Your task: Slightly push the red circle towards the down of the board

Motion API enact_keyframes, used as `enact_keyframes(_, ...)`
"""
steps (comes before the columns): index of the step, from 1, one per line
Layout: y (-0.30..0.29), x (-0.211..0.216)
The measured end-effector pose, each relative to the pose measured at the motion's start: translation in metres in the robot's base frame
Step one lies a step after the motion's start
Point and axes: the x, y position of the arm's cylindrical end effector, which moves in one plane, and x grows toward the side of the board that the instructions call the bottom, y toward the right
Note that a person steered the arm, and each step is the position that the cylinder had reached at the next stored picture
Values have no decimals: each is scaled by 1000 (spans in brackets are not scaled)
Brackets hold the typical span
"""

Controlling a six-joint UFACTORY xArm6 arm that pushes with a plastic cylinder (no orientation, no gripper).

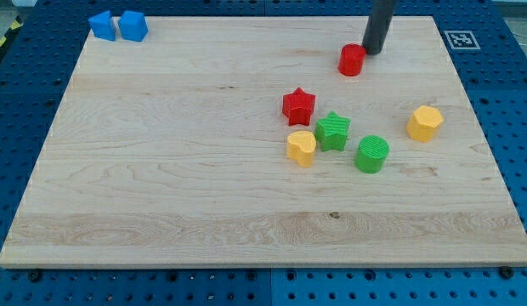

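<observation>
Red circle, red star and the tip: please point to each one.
red circle [351,60], camera view, its top face
red star [298,105], camera view, its centre
my tip [371,53], camera view, rod's lower end

Red circle [352,60] — short cylinder, upright, near board's top edge, view's right — prob. touching rod.

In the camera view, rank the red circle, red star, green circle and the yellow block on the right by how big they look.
1. green circle and red star: alike, not ranked.
2. yellow block, only slightly smaller; unsure.
3. red circle, smallest, though farthest up the board. My tip sits at its upper right.
</observation>
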Motion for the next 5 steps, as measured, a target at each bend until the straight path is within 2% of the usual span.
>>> enact_keyframes(1,-11,-44)
enact_keyframes(2,-22,-53)
enact_keyframes(5,-22,33)
